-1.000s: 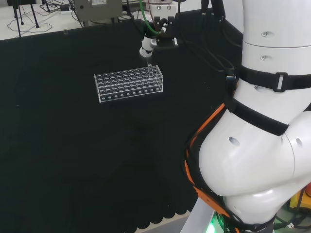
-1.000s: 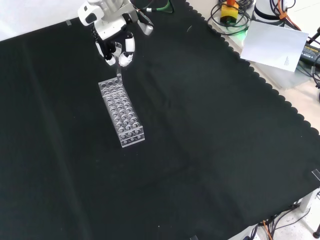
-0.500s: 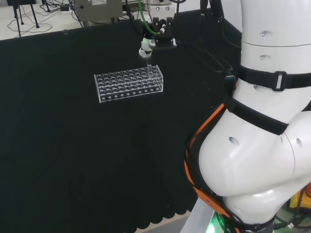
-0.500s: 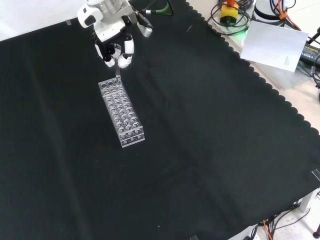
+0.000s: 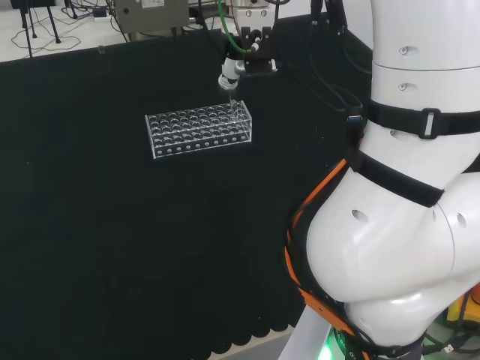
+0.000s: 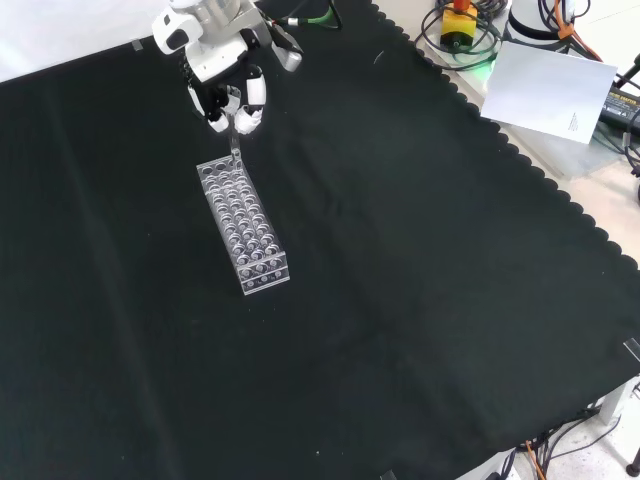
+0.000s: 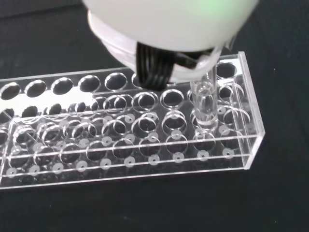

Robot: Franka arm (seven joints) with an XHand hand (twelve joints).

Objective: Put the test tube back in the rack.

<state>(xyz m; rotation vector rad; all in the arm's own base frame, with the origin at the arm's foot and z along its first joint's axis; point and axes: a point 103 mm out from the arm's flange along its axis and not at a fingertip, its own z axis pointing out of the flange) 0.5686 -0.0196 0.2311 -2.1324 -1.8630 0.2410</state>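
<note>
**Steady now: seat the tube straight**

Right, I have the hand point(image 6: 228, 92) over the rack's point(image 6: 245, 226) far end, at about 11 o'clock on the cloth point(image 6: 400, 260) in the front view, fingers pinching the test tube point(image 7: 204, 104). Its tip hangs upright over an end-row hole. I judge I should lower straight down, no tilt, and release only once it bottoms.

The counter point(image 6: 420, 260) wears a plain black cloth with a scalloped edge. The rack point(image 6: 244, 229) is colourless clear plastic, patterned with even rows of round holes and small pale dots along its lower tier. The test tube point(image 7: 204, 104) is clear glass. The hand point(image 6: 225, 85) is white with black parts; black cables point(image 7: 153, 70) run beneath its blurred white shell.
</note>
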